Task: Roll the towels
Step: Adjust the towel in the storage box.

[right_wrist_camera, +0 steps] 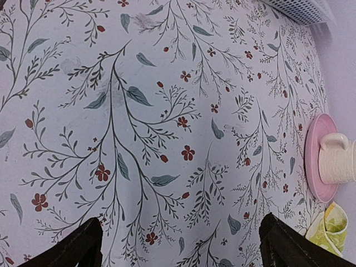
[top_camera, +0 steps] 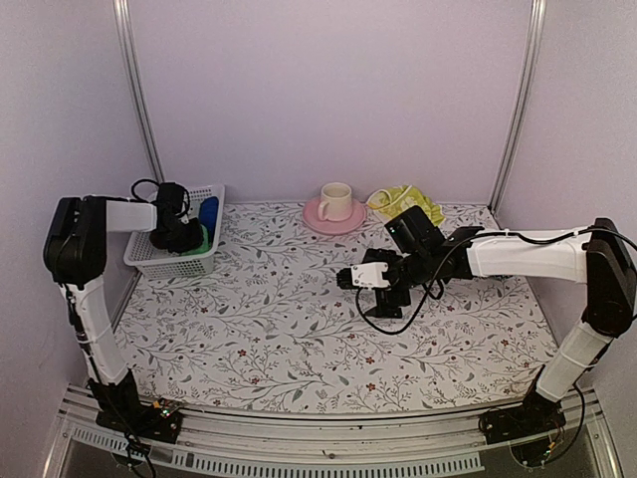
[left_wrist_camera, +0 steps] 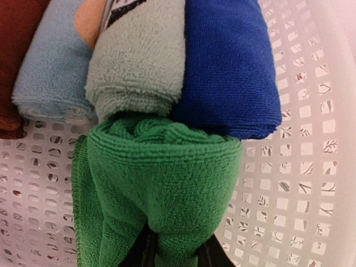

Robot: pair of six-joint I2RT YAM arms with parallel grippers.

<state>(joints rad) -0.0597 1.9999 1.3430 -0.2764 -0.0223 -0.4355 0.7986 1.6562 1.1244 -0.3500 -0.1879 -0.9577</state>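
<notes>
Left wrist view: left pincer closed on rolled green towel inside basket; right pincer fully spread, empty, above worktop.

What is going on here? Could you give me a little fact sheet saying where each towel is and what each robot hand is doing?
setting: flowered table, white basket at its far left
green towel: rolled, lying in the basket against a deep blue roll and a grey roll
yellow towel: crumpled, not rolled, at the far edge just right of the pink saucer with its cream cup
left hand: inside the basket, closed on the green towel
right hand: open and empty, above the table's middle
</notes>
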